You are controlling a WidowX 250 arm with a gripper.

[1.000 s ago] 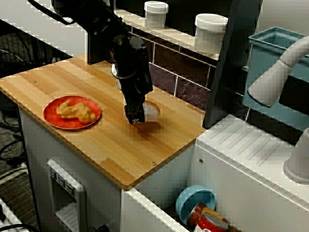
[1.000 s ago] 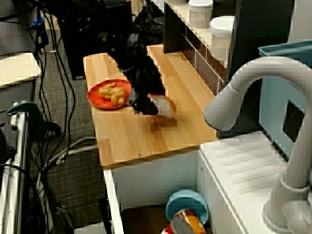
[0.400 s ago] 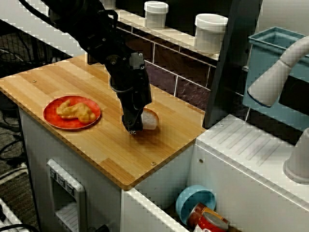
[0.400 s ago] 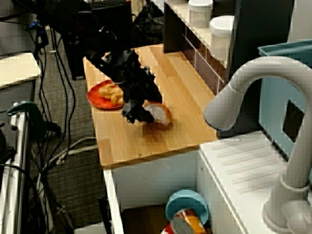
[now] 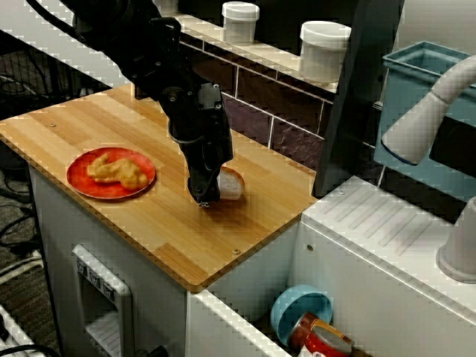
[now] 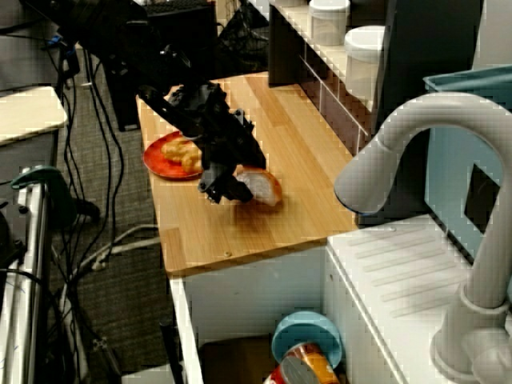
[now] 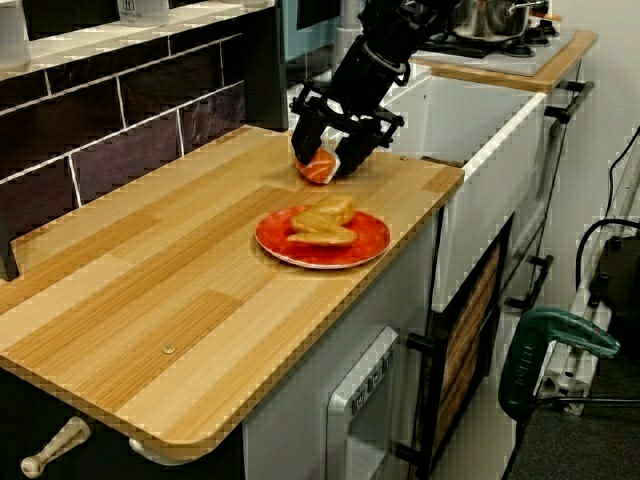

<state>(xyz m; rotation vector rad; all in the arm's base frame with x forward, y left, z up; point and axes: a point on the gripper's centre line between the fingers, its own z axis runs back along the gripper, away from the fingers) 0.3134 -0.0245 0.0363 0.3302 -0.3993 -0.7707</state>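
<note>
- Reaching down to the wooden counter (image 5: 167, 223), my gripper (image 7: 322, 162) sits a little left of centre in the front view and at upper centre in the view from the counter's far end.
- My two fingers (image 7: 300, 135) stand one on each side of the orange-crusted bun (image 7: 318, 168). They are close against it, but I cannot tell whether they pinch it or only bracket it.
- The bun rests on the counter near the tiled back wall. In the front view it shows just right of my fingertips, and in the view over the tap it juts out to their right.
- The red plate (image 5: 75, 175) lies near the bun but apart from it, left of it in the front view. It carries golden fried pieces (image 5: 117, 169).
- Two white-lidded jars (image 5: 240, 21) stand on the shelf at the top of the front view.
- A grey tap (image 5: 420, 119) and a blue bin (image 5: 413, 78) fill the right edge of that view.
- A blue bowl (image 5: 301, 309) and a red can (image 5: 325, 343) lie in the sink at lower right.
</note>
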